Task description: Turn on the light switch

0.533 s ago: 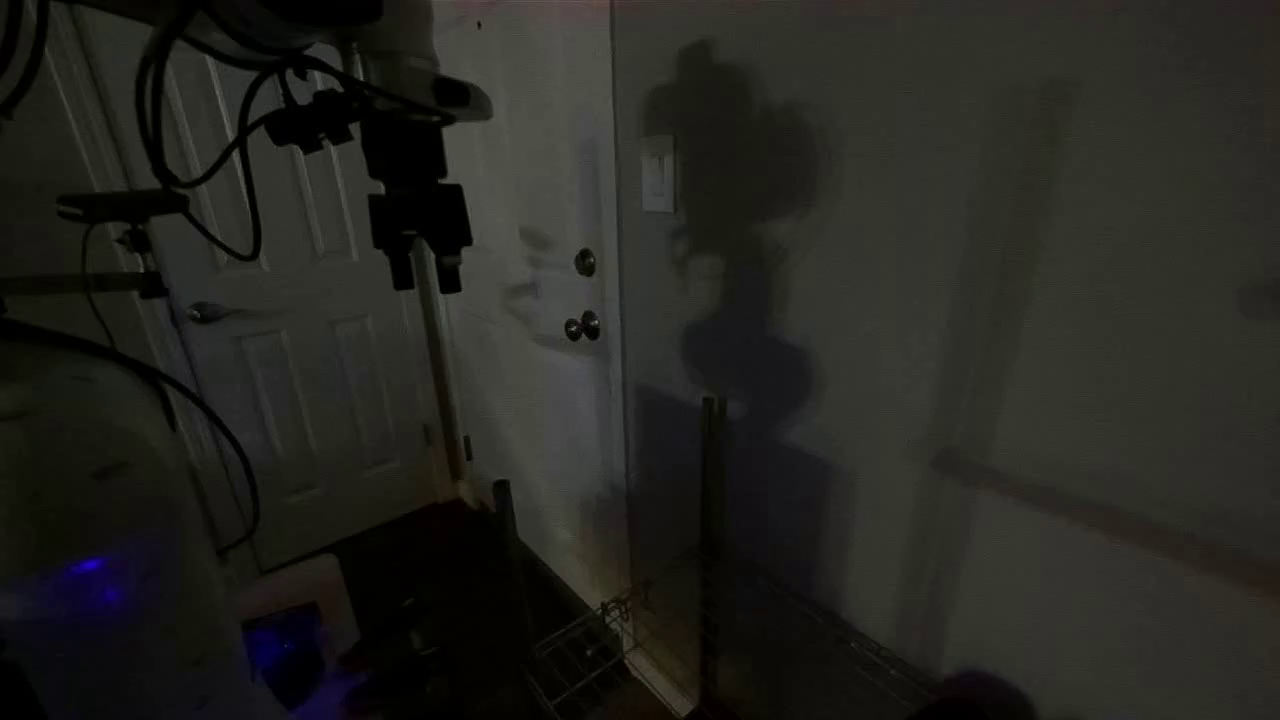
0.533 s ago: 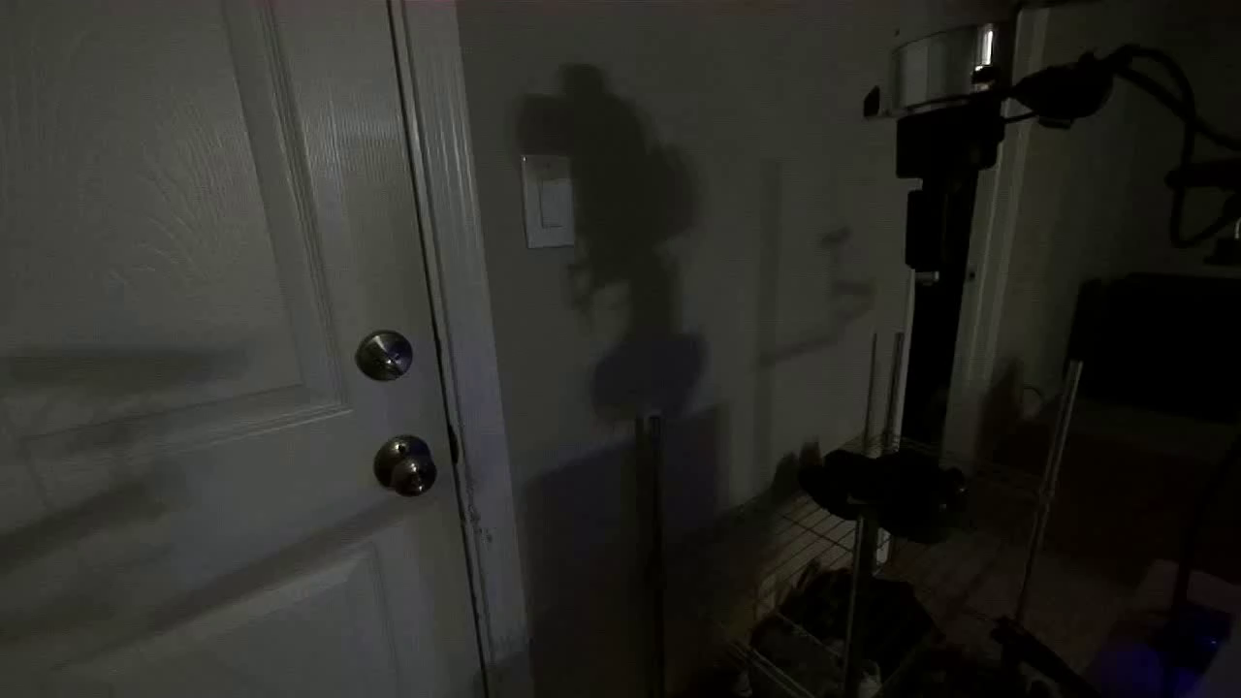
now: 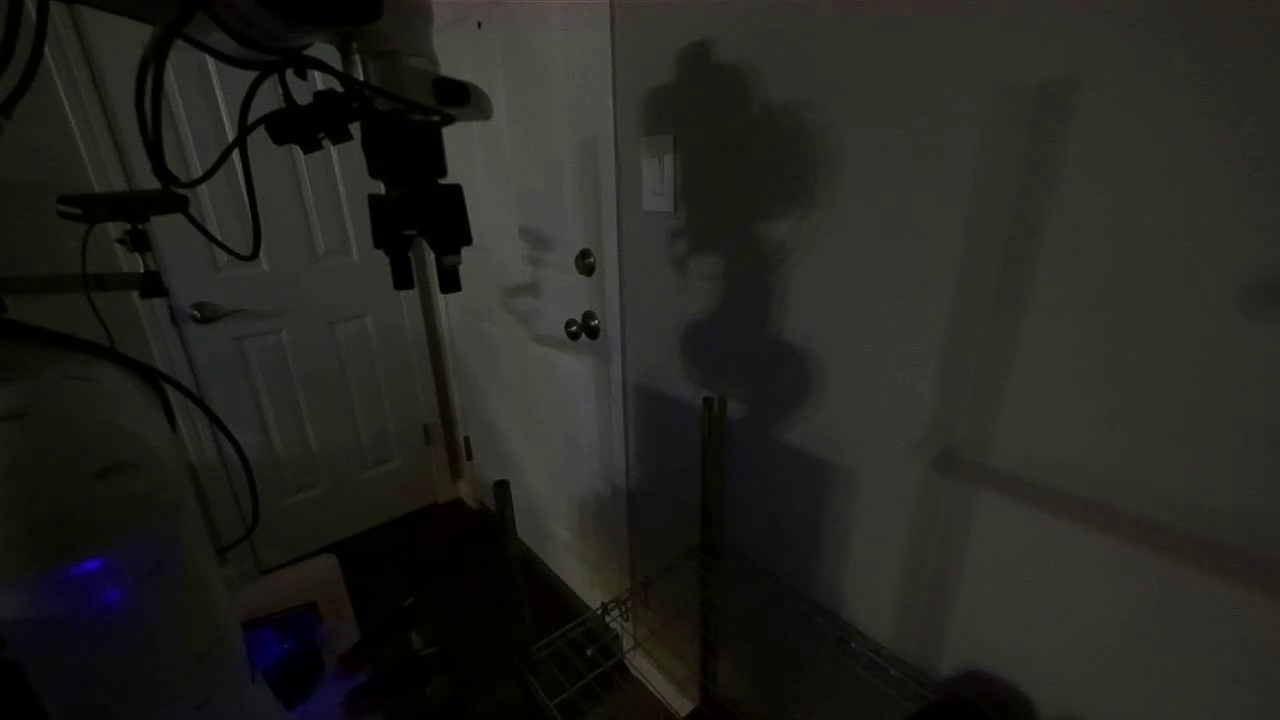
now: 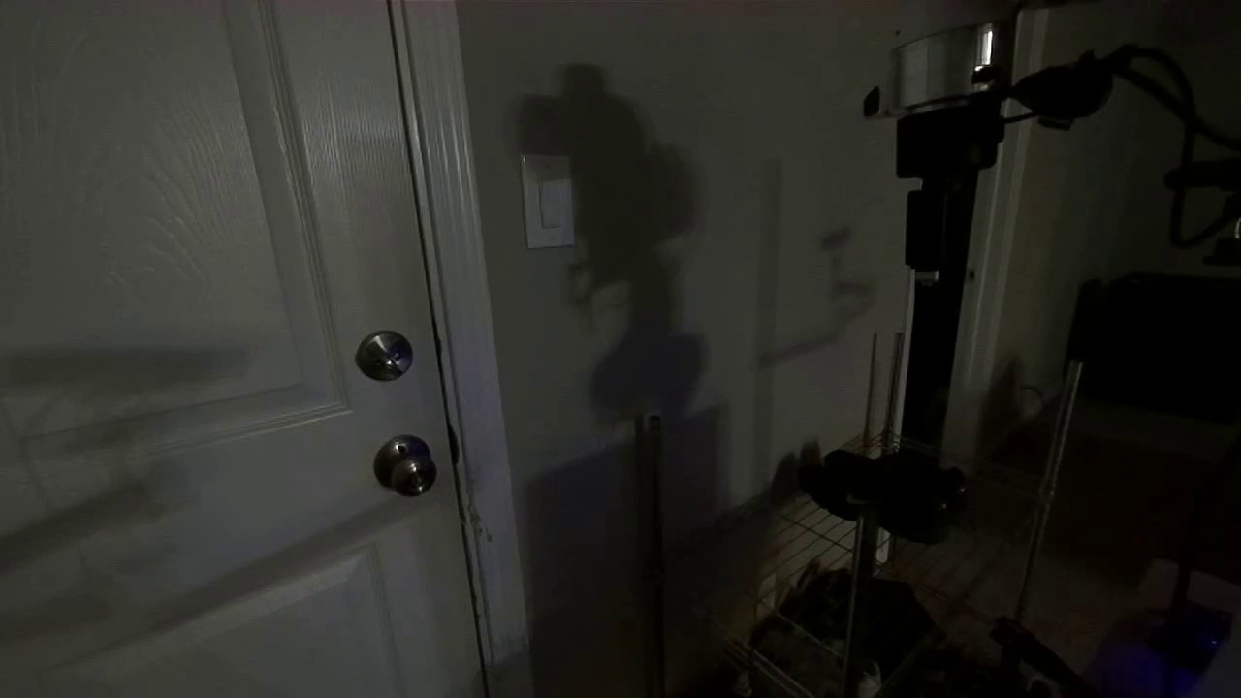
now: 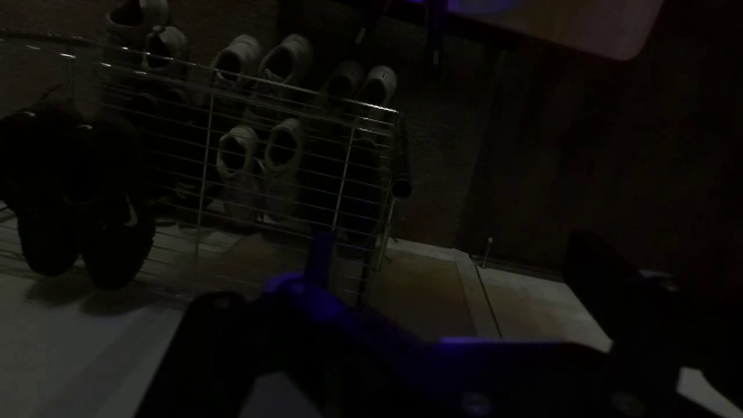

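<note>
Dim wall, light switch, spread fingers well away.

I report a dark brownish floor, dimly lit, its material too obscure for me to certify. Above it I note a rectangular silver metal wire rack, parts of which appear in both exterior views, with straight upright posts. Directly on its wire deck, in the wrist view, I record a pair of black shoes with a pale swoosh mark, set side by side. Seen through that deck is a pair of light grey shoes; whether these sit on the floor or on the rack I cannot determine. Several other light-coloured shoes appear along the rack's edge, their supporting surface likewise unclear to me.
</note>
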`<state>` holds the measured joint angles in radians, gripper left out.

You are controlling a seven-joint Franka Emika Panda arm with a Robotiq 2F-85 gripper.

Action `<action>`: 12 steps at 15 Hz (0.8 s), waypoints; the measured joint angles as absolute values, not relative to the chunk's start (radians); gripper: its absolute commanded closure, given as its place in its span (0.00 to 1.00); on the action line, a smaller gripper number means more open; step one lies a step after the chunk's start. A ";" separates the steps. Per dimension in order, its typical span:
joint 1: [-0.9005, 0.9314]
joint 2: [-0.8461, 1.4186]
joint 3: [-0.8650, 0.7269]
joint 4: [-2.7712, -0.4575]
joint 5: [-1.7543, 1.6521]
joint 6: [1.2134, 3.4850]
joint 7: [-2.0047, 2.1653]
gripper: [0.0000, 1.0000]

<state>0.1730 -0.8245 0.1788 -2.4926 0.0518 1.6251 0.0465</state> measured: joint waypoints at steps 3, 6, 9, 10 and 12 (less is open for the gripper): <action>0.173 -0.824 0.179 -2.493 0.052 1.625 0.047 0.00; 0.173 -0.824 0.179 -2.493 0.052 1.626 0.047 0.00; 0.173 -0.819 0.192 -2.490 0.052 1.665 0.054 0.00; 0.173 -0.813 0.201 -2.485 0.052 1.690 0.063 0.00; 0.173 -0.798 0.224 -2.465 0.052 1.757 0.089 0.00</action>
<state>0.1730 -0.7978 0.2236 -2.4645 0.0518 1.7575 0.0891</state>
